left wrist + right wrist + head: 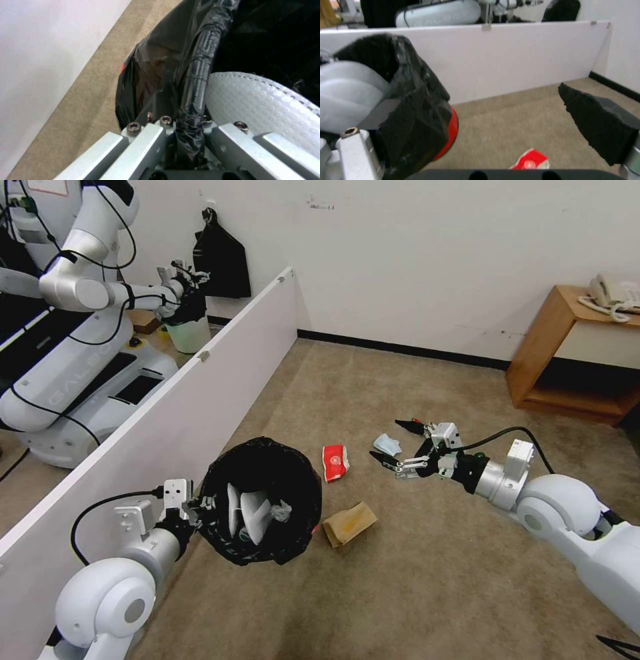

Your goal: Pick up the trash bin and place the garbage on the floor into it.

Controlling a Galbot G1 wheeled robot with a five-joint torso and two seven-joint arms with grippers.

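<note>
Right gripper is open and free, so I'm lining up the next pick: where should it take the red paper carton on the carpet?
Grip the crumpled red paper carton across its narrow width, coming straight down from above. It lies flat on the beige carpet, long axis pointing away from the robot, with bare floor around it, so the open right gripper can probably straddle it.

open carpet, partition probably crowding bin

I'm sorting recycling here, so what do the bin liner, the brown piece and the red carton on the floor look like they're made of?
Bin liner: thin glossy black plastic film, crinkled and wrinkled, clamped at the rim by the left gripper. Brown piece: matte cardboard, likely, folded flat. Red carton: printed paper or thin card, creased.
</note>
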